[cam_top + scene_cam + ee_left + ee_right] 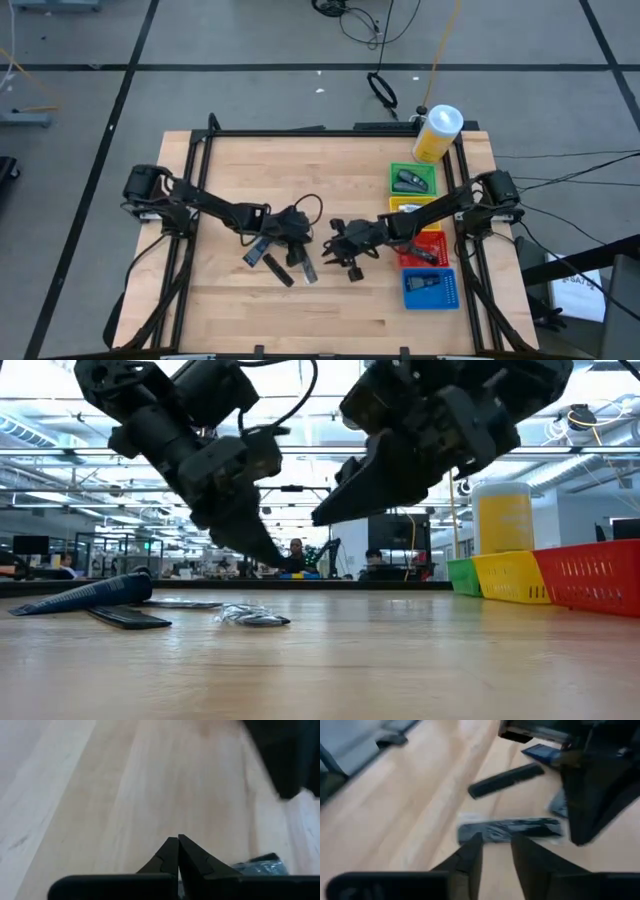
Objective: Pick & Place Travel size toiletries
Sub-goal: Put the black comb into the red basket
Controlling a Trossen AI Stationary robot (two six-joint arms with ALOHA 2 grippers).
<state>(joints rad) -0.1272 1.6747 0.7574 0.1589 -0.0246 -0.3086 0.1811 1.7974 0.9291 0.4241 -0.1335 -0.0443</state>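
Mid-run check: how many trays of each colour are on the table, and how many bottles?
green tray: 1
yellow tray: 1
red tray: 1
blue tray: 1
yellow bottle: 1
Total: 5

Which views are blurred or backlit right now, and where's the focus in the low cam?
Right wrist view: motion blur smears the black comb and the wrapped dark item. Left wrist view: soft overall; the shut left gripper reads clearest. Low view: both arms are dark silhouettes against bright ceiling lights; the near tabletop is out of focus. High view: evenly lit, faint shadows.
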